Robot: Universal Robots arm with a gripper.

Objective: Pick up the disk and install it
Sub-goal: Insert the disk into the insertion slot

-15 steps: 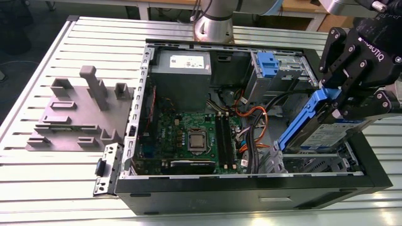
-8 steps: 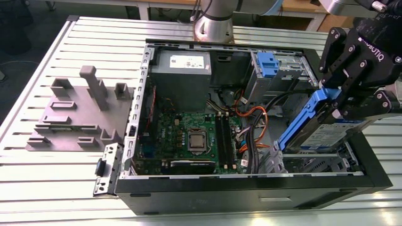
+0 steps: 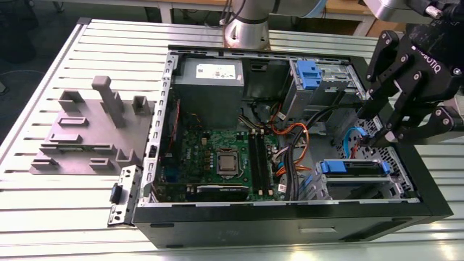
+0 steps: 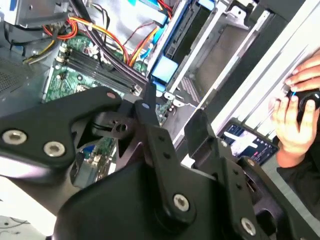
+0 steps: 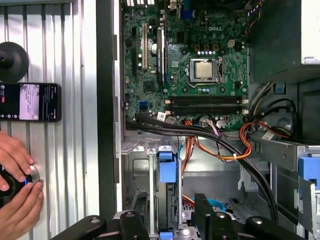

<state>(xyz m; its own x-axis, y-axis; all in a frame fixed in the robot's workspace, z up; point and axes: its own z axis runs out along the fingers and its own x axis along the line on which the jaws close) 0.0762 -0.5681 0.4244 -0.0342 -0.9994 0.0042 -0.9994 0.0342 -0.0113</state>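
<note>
Lying nearest me, the disk (image 3: pixel 353 167) sits in the drive cage at the near corner of the open computer case (image 3: pixel 290 217), toward the exterior view's right. Its long axis runs across that view, roughly along the near wall of the case. What shows is a narrow grey strip framed by a blue plastic bracket. I cannot make out a label from any angle, and I cannot tell whether it is pushed fully home.

Just above it and a little farther back hangs the gripper (image 3: pixel 383 137), fingers pointing down into the cage. In both wrist views its jaws stand apart and hold nothing. The blue bracket lies below and ahead of them, in line with the gap, so the disk is almost straight down from the fingertips, slightly toward me.

Outside the case wall, a person's hand (image 5: pixel 17 190) rests on a round controller on the slatted table (image 3: pixel 65 206), beside a phone (image 5: pixel 30 101).

Farther in lies the motherboard (image 3: pixel 217 157), with orange and black cables crossing toward the cage. Beyond that are the grey power supply (image 3: pixel 210 79) and a small blue latch (image 3: pixel 308 73) at the far wall.
</note>
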